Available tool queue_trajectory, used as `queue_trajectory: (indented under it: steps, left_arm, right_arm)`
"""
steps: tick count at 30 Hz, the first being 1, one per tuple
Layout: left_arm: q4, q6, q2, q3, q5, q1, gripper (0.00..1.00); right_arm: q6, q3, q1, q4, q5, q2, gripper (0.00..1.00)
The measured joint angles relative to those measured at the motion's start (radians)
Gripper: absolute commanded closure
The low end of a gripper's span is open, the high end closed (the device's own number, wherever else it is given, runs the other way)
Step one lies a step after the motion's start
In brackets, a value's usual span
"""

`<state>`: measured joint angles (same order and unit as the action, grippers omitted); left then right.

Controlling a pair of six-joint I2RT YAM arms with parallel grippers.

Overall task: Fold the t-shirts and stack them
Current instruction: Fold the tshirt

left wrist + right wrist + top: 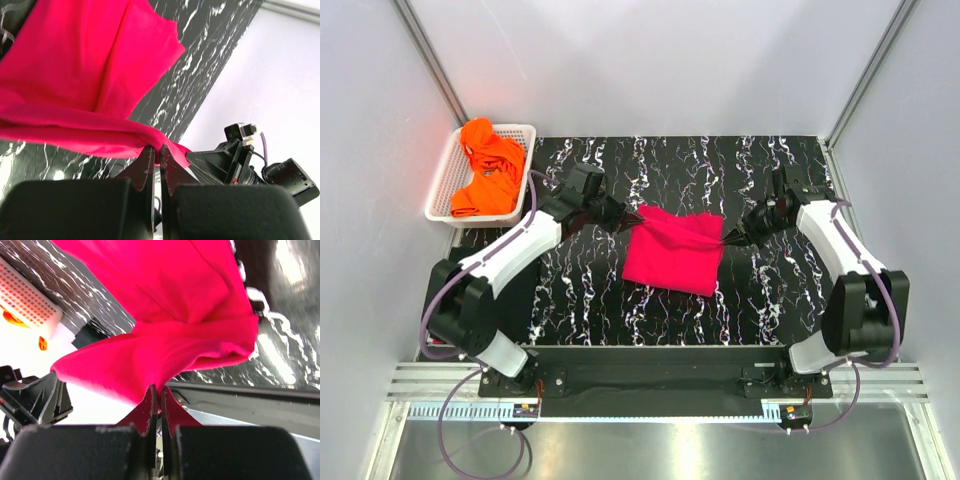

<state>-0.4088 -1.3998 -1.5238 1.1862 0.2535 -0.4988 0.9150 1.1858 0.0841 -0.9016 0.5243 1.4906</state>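
There is one pink t-shirt [672, 250] in the middle of the black tabletop [770, 300] with white streaks. It is partly folded, and its bottom part lies flat. Its top edge is lifted and pulled tight between two arms, one on each side. The left end effector [628, 222] has its two fingers pressed together on the left corner of the pink t-shirt, pinching a thin bit of cloth. The right end effector [728, 240] does the same on the right corner, with its two fingers squeezed tight on the cloth. In both wrist views the pink cloth hangs out from the pinch in soft folds. There is one white basket [442, 185] at the far left corner, just off the black part of the tabletop. Inside it is a heap of orange t-shirts [485, 170], all bunched up. I cannot tell how many are in the heap. The basket is well apart from the pink t-shirt.
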Motion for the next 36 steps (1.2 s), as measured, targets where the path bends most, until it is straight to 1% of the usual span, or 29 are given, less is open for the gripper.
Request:
queue_trajectory:
  steps: [8, 14, 21, 29, 36]
  left_arm:
    - [0.022, 0.036, -0.182, 0.136, 0.07, 0.05, 1.0]
    - [0.03, 0.071, -0.29, 0.243, 0.106, 0.072, 1.0]
    - [0.033, 0.092, -0.359, 0.285, 0.126, 0.109, 1.0]
    - [0.049, 0.106, -0.454, 0.345, 0.137, 0.116, 1.0]
    - [0.053, 0.121, -0.488, 0.372, 0.137, 0.129, 0.99]
  right_arm:
    - [-0.053, 0.124, -0.066, 0.022, 0.027, 0.15, 1.0]
    - [-0.095, 0.199, -0.077, 0.055, 0.065, 0.27, 1.0]
    - [-0.127, 0.275, -0.104, 0.08, 0.102, 0.396, 1.0]
    - [-0.145, 0.357, -0.108, 0.097, 0.117, 0.477, 1.0]
    - [-0.153, 0.424, -0.111, 0.097, 0.129, 0.557, 0.98]
